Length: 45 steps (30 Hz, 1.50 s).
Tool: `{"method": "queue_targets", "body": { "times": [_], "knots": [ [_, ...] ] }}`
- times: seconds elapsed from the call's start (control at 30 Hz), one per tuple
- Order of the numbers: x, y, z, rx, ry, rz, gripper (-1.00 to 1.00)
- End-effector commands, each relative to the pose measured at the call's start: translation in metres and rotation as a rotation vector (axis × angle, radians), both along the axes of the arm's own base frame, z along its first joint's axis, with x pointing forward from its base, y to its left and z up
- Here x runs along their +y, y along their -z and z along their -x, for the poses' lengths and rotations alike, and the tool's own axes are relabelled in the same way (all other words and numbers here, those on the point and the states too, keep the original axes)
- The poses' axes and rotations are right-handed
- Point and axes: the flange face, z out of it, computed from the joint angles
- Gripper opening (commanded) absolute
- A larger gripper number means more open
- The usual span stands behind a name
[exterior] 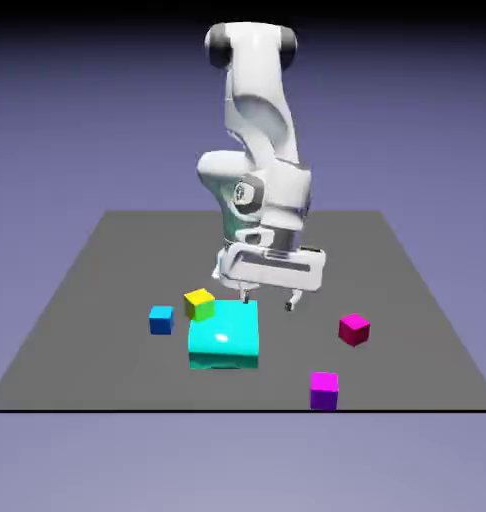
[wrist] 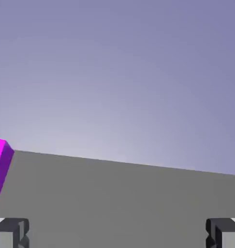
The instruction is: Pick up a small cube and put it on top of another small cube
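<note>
The small cube (exterior: pixel 324 389), magenta on top with violet sides, sits near the table's front edge toward the exterior view's right. It also shows at the left edge of the hand view as the small cube (wrist: pixel 0 165), partly cut off. The blue cube (exterior: pixel 161 319) rests on the table to the left of the large cyan block. My gripper (exterior: pixel 269 298) hangs above the table just behind the cyan block's right corner, open and holding nothing. In the hand view the gripper (wrist: pixel 117 235) shows its two grey fingertips (wrist: pixel 11 232) far apart with bare table between them.
A large cyan block (exterior: pixel 225 335) lies below and left of the gripper. A yellow-green cube (exterior: pixel 199 303) stands at the block's back left corner. A pink-magenta cube with dark reddish sides (exterior: pixel 354 329) sits to the right. The grey table (exterior: pixel 107 260) ends just in front of the small cube.
</note>
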Motion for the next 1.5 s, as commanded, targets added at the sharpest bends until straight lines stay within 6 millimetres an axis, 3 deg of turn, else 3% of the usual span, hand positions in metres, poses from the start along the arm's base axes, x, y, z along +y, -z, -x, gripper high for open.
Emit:
{"method": "queue_targets", "body": {
  "times": [0.0, 0.2, 0.4, 0.6, 0.83, 1.0, 1.03, 1.07, 1.2, 1.27, 1.3, 1.47],
  "knots": [
    [0.004, 0.011, 0.000, 0.019, 0.002, 0.008, 0.00],
    [0.029, 0.064, 0.005, 0.088, 0.008, 0.032, 0.00],
    [0.056, 0.096, 0.007, 0.075, 0.024, 0.001, 0.00],
    [0.082, 0.103, -0.003, -0.021, 0.074, -0.094, 0.00],
    [0.098, 0.086, -0.026, -0.173, 0.169, -0.237, 0.00],
    [0.096, 0.152, -0.047, -0.173, 0.169, -0.237, 0.00],
    [0.096, 0.152, -0.047, -0.173, 0.169, -0.237, -1.00],
    [0.096, 0.152, -0.047, -0.173, 0.169, -0.237, -1.00],
    [0.098, 0.094, -0.030, -0.174, 0.170, -0.240, -1.00],
    [0.088, 0.090, -0.034, -0.142, 0.223, -0.240, -1.00],
    [0.067, 0.089, -0.046, -0.149, 0.255, -0.216, -1.00],
    [0.002, 0.079, -0.047, -0.118, 0.418, -0.142, -1.00]
  ]
}}
